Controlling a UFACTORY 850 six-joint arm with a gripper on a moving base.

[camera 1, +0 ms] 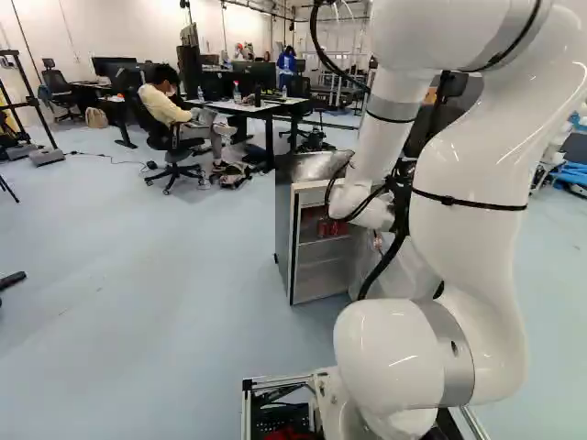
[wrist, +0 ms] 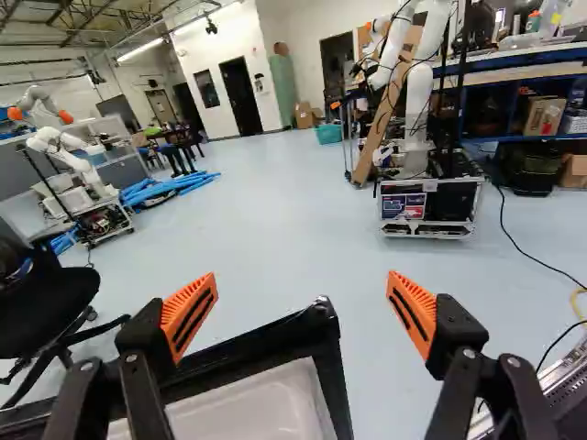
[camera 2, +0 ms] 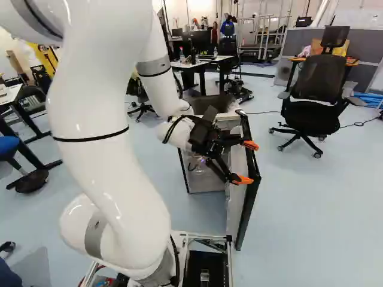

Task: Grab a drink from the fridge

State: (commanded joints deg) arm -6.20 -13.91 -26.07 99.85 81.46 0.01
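Sideways, the bent arm (camera 2: pixel 108 167) points its spread gripper (camera 2: pixel 246 162) across the fridge door (camera 2: pixel 246 206).

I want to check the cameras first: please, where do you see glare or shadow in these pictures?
Left base view: bright glints on the white arm, and patchy shine on top of the fridge; right base view: soft shade on the floor in front of it; wrist view: a bright ceiling lamp.

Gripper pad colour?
The pads are orange, crossed by dark slots; clearest in the wrist view.
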